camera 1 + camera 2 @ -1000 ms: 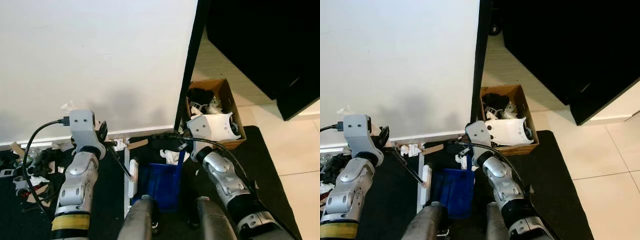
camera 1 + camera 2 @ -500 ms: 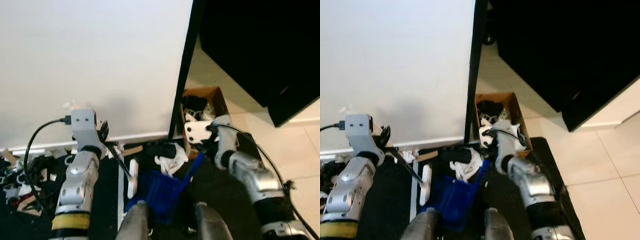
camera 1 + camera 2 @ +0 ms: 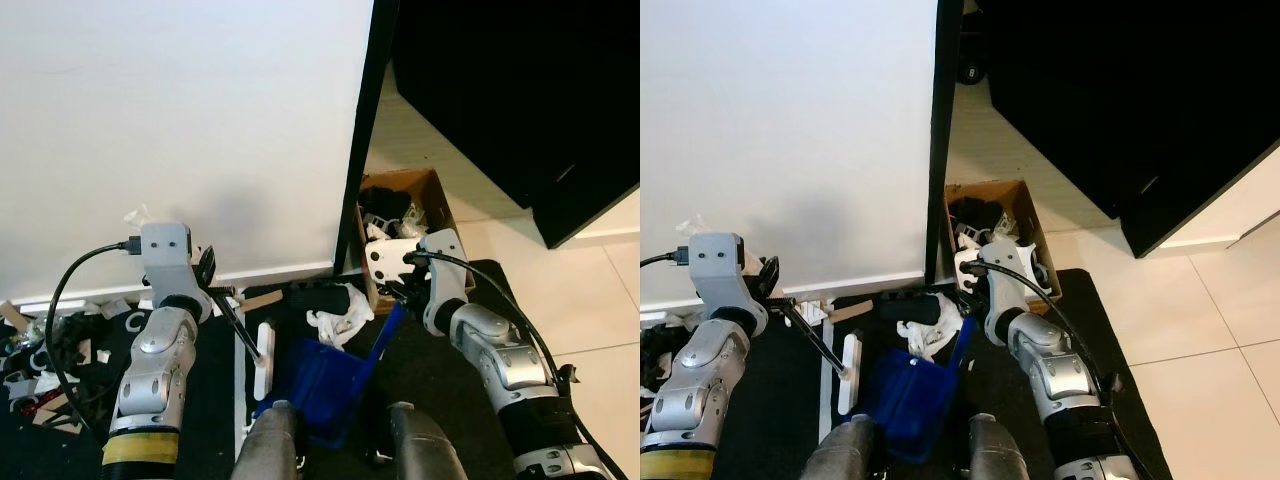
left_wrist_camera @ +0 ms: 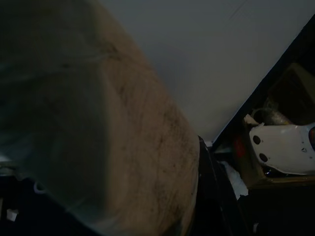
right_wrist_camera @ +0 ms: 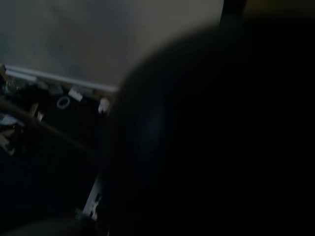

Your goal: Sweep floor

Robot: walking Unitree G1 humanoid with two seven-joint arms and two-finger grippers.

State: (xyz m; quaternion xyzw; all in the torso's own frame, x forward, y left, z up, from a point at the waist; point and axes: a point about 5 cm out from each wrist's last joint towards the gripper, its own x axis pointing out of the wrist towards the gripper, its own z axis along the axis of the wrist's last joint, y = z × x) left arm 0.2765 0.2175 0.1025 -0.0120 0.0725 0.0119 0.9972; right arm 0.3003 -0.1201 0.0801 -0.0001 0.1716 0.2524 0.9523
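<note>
My left claw (image 3: 213, 290) pinches the brush (image 3: 262, 358); my right claw (image 3: 392, 300) seemingly grips the blue dustpan (image 3: 325, 375).

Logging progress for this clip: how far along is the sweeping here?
Partway, by the look of it. In hand: the blue dustpan sits tilted on the black mat, its handle at the right tool, with the white brush beside it on a rod from the left tool. Left: white paper by the pan and scattered litter along the wall.
</note>
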